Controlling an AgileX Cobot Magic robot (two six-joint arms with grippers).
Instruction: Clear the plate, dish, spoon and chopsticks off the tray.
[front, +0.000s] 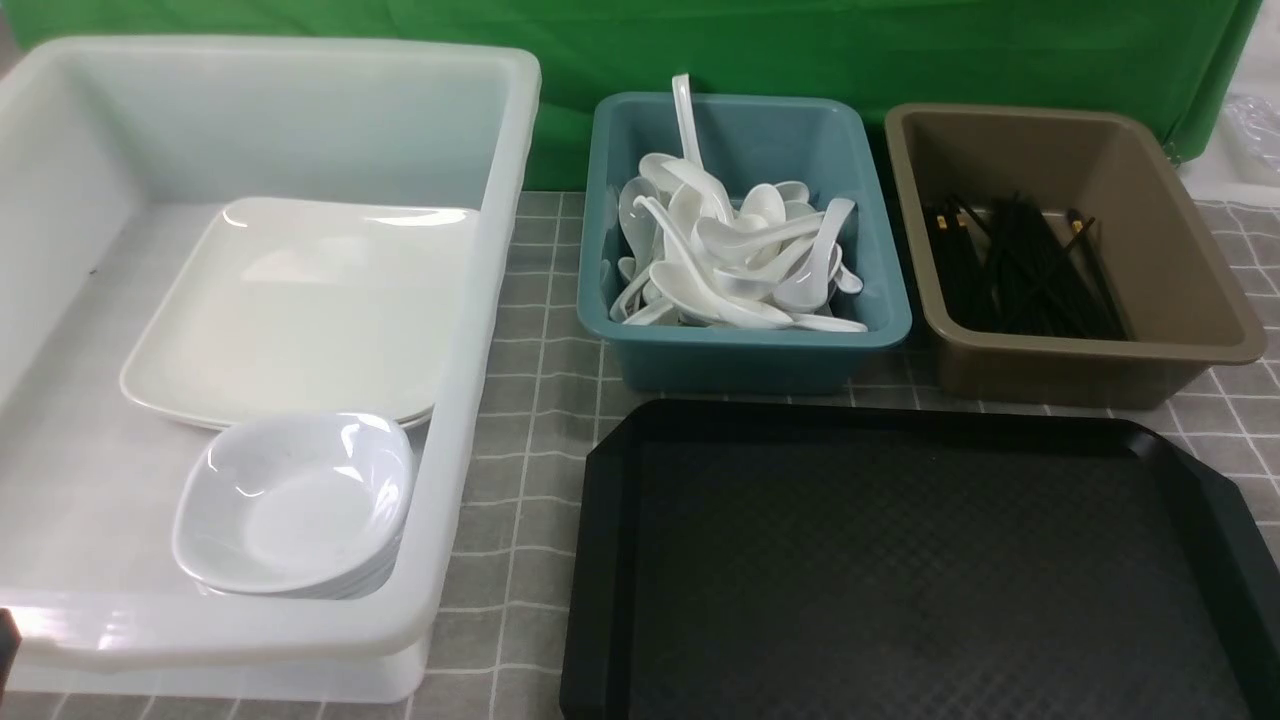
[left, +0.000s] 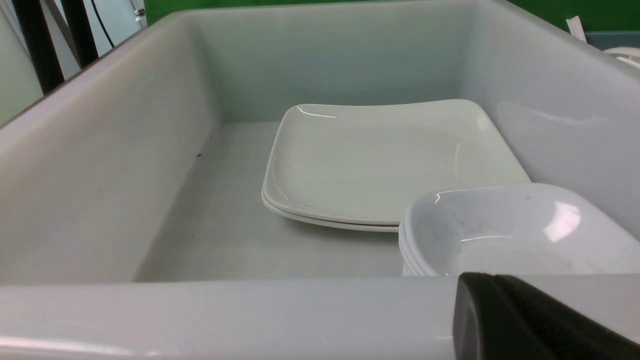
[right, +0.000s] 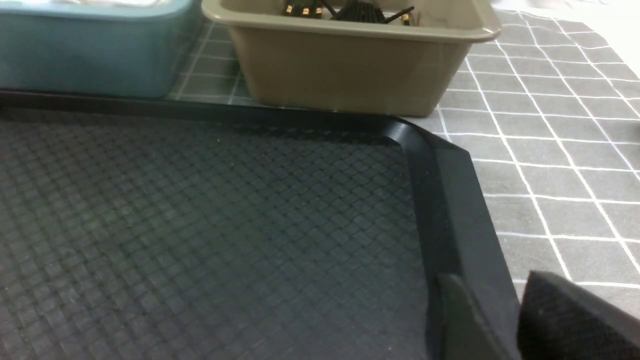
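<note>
Since the black tray (front: 900, 560) at the lower right of the front view lies bare, with plates (front: 300, 310) in the white tub (front: 470, 330), spoons (front: 730, 260) in the teal tub (front: 750, 345) and chopsticks (front: 1030, 270) in the brown tub (front: 1090, 370), the clearing seems finished, so next both hands need only retreat, the left hand (left: 530, 320) closed and empty, the right hand (right: 515, 320) partly open, holding nothing.

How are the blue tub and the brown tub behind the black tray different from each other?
The blue tub holds a loose heap of white spoons, one standing up over its far rim; the brown tub holds black chopsticks lying low. The blue tub stands left of the brown tub. Both are rectangular plastic tubs with rounded corners, side by side behind the tray.
</note>
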